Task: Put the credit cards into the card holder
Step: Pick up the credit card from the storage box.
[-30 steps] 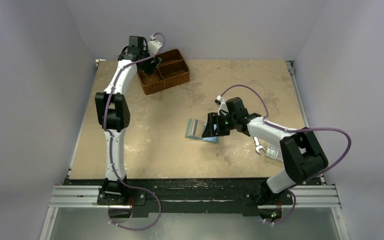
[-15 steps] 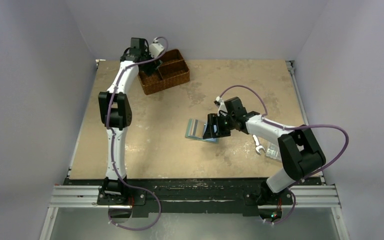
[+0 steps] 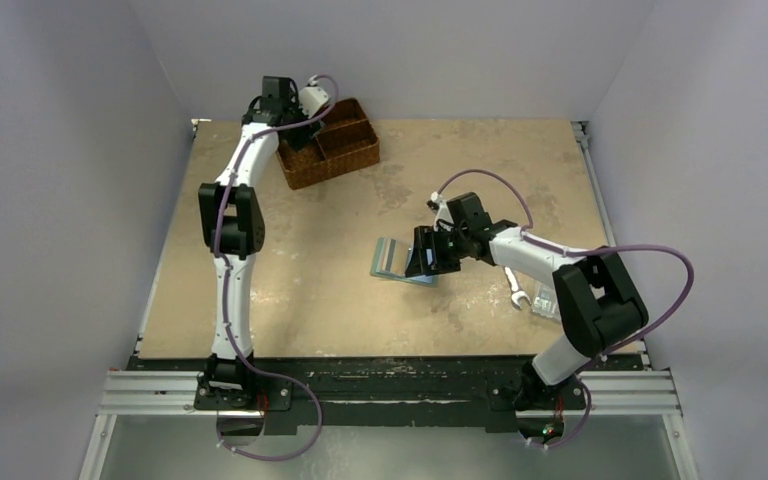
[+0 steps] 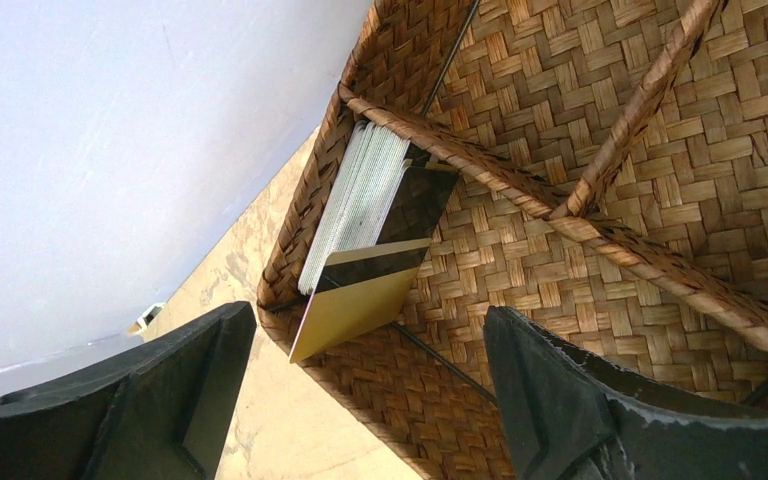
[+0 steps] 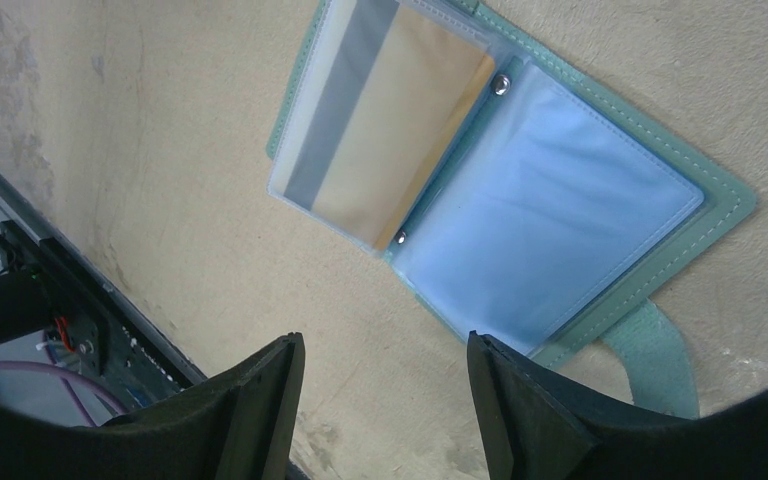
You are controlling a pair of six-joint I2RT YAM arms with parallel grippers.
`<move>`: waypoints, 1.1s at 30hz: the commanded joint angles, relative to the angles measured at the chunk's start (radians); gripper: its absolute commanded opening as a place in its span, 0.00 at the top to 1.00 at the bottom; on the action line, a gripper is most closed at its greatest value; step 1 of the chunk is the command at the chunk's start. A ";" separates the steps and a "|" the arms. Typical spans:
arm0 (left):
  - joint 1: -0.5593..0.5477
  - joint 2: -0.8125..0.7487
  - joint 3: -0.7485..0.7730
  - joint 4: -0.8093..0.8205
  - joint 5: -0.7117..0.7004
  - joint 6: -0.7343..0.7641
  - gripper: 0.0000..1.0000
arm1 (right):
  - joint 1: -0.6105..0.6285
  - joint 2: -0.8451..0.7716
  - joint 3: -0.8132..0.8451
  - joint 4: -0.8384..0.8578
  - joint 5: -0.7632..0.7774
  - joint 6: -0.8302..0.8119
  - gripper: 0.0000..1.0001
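Observation:
A stack of credit cards (image 4: 365, 190) stands on edge in a corner compartment of the wicker basket (image 4: 580, 120), with a yellowish card with a black stripe (image 4: 360, 300) at the front. My left gripper (image 4: 365, 320) hangs just above that stack, open and holding nothing. On the table, the teal card holder (image 5: 560, 230) lies unfolded with its clear sleeves showing. A yellowish card with a grey stripe (image 5: 400, 130) sits in one sleeve. My right gripper (image 5: 383, 345) hovers open over the holder's near edge, touching nothing.
The basket (image 3: 345, 150) stands at the back left of the table by the wall. A silver wrench (image 3: 517, 290) and a clear plastic box (image 3: 548, 306) lie beside the right arm. The holder's strap (image 5: 650, 355) sticks out under my right finger.
My left gripper has shifted slightly over the basket's corner and its jaws have widened a little. The right arm and the card holder have stayed put.

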 commanded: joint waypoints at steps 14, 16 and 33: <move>0.011 0.065 0.071 0.078 0.001 0.016 0.07 | 0.002 0.033 0.051 -0.001 0.006 -0.020 0.32; 0.013 0.065 0.071 0.078 0.003 0.016 0.07 | 0.002 0.038 0.053 -0.001 0.003 -0.019 0.32; 0.023 0.065 0.025 0.155 -0.030 0.000 0.25 | 0.001 0.045 0.072 -0.012 0.005 -0.024 0.32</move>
